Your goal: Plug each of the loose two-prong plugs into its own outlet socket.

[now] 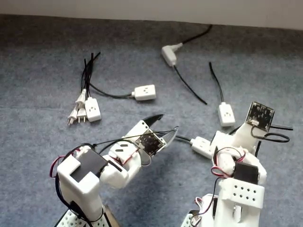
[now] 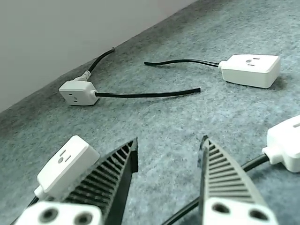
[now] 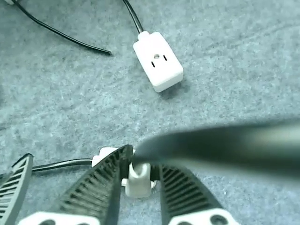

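Note:
Three loose two-prong plugs (image 1: 78,108) lie bundled at the left beside a white socket (image 1: 93,109). More white sockets lie about: one mid-table (image 1: 145,92) (image 2: 70,161), an angled one at the back (image 1: 169,53) (image 2: 77,92), and one at the right (image 1: 226,114) (image 2: 251,70) (image 3: 158,65). My right gripper (image 3: 139,183) is shut on a white connector (image 1: 201,146) (image 2: 286,150) on a black cable; plug or socket, I cannot tell. My left gripper (image 1: 166,124) (image 2: 168,157) hangs open above the carpet, just left of that connector, holding nothing.
Everything rests on grey carpet (image 1: 42,71) that ends at a pale wall (image 2: 56,33) at the back. Black cables (image 1: 189,86) trail across the far half. A blurred dark cable (image 3: 225,147) crosses close in front of the right wrist camera.

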